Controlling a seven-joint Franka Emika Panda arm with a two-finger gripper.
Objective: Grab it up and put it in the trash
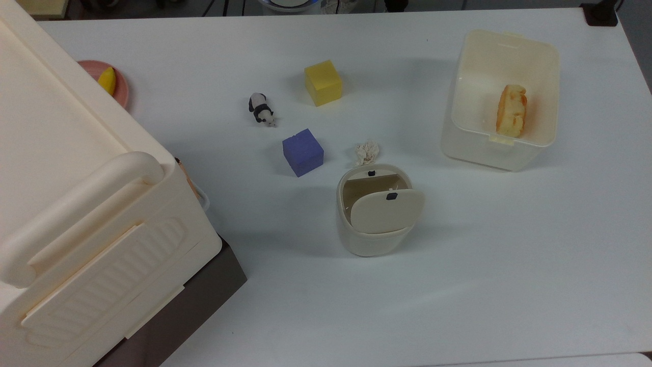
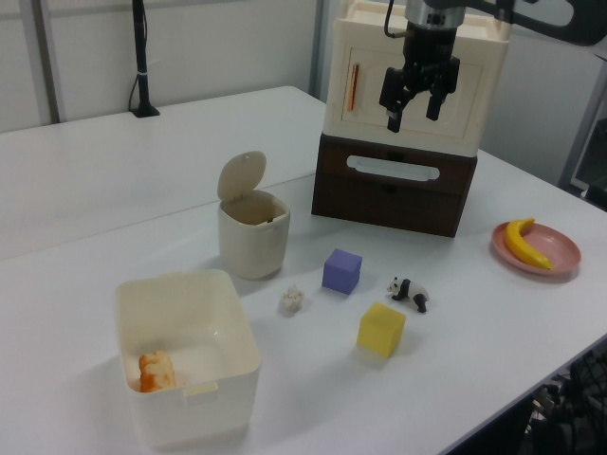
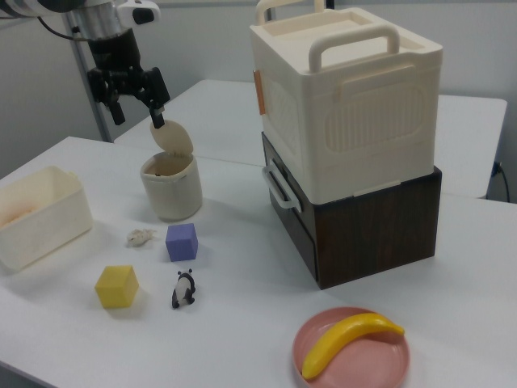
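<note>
Tissue wad (image 1: 367,152) hemmed by bin (image 1: 374,239), purple cube (image 1: 302,152)

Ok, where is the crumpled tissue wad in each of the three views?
Top view: tissue wad just above the open bin, right of the purple cube.
Left view: wad below the bin, left of the cube.
Right view: wad below the bin, left of the cube.
Shared landmark: the purple cube.

Before me the white table (image 1: 458,285) carries a crumpled off-white tissue wad (image 1: 367,152) just beside a cream flap-lid plastic bin (image 1: 374,239), blue (image 1: 302,152) and yellow (image 1: 323,82) foam cubes, a panda figurine (image 1: 262,109), a rectangular cream tub (image 1: 473,148), a pink plate (image 1: 121,90) and a stacked cream-and-brown storage box (image 1: 117,270).
</note>
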